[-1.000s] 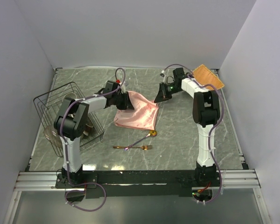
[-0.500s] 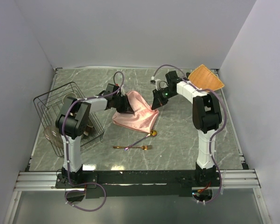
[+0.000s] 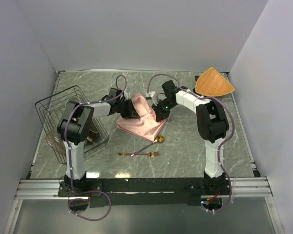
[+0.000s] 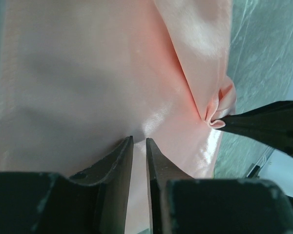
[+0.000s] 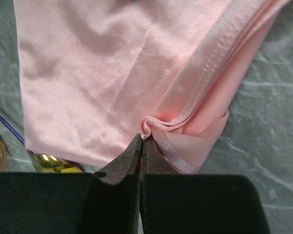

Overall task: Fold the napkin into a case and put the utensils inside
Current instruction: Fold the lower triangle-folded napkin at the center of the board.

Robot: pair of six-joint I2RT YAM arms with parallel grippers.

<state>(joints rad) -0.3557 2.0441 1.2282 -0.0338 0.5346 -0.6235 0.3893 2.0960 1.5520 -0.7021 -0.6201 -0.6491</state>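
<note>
L fingers (image 4: pixel 115 161) slightly open over napkin & R fingers (image 5: pixel 127 161) pinch its R edge; cloth lies leftward; edge runs far-near.

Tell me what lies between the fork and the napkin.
The spoon. In the top view its bowl sits at the near edge of the napkin, and its handle slants down to the fork.
</note>
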